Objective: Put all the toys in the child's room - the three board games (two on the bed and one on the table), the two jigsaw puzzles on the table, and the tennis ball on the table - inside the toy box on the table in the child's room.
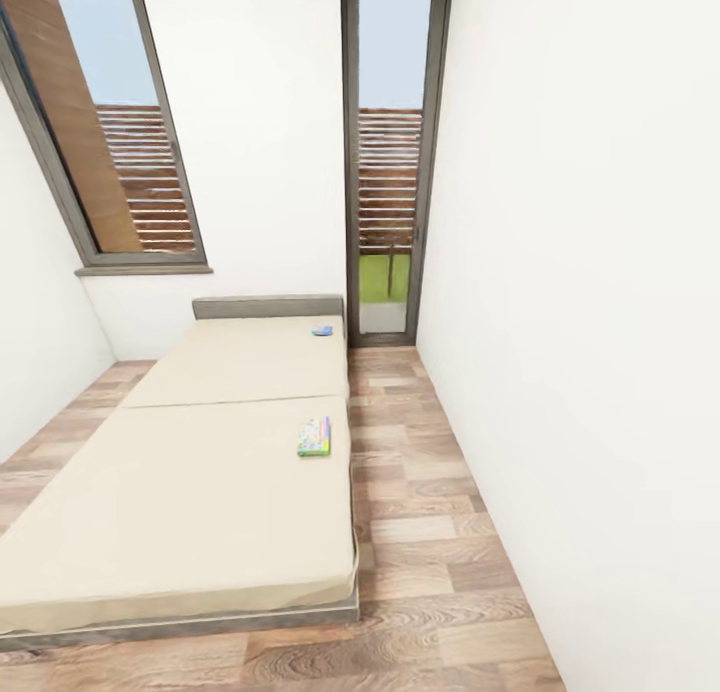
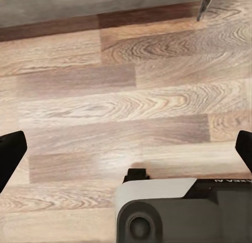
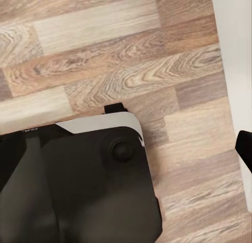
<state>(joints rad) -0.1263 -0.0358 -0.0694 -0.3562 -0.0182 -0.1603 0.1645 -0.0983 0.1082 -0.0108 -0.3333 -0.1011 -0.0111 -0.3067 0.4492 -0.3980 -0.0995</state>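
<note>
bed [image 1: 200,472] faced | green board game [image 1: 314,437] lies near right edge, blue board game [image 1: 322,330] by headboard | left gripper [image 2: 126,148] spread empty, right gripper unclear | base should be driven alongside near game first

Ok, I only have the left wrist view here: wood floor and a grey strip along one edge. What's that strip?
Observer: Likely the bed's grey base; the head view shows the bed just ahead, to the left.
Operator: Any toys on it?
Observer: A green board game near the bed's right edge, midway along.
Operator: Anything else?
Observer: A blue board game by the headboard, also on the right side.
</note>
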